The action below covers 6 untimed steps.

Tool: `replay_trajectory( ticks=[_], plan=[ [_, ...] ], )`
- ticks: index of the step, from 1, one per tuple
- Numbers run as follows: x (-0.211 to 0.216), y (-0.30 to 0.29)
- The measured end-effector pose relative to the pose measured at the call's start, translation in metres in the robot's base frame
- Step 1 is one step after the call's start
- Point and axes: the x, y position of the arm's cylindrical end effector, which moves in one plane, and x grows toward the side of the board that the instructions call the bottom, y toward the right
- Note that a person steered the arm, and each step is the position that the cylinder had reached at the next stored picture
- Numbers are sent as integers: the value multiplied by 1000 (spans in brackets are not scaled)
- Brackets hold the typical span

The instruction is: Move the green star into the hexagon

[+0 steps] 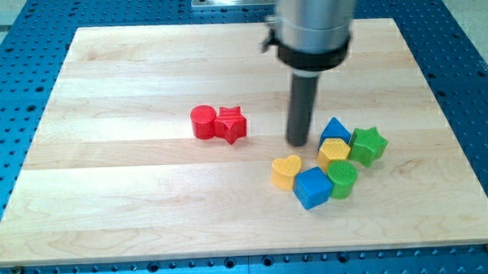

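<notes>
The green star (368, 145) lies at the right end of a cluster in the view's lower right. It touches the yellow hexagon (335, 152) on its left. My tip (299, 141) rests on the board just left of the blue triangle (335, 130) and the yellow hexagon, a short way left of the star, not touching it.
A green round block (342, 178), a blue cube (312, 187) and a yellow heart (287, 172) sit below the hexagon. A red cylinder (203, 121) and red star (230, 124) touch each other at the board's middle. The wooden board (108, 199) lies on a blue perforated table.
</notes>
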Motion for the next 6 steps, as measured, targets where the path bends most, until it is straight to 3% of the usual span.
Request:
replay_trajectory(
  ticks=[2,3,6],
  plan=[
    [-27,93],
    [16,97],
    [63,84]
  ],
)
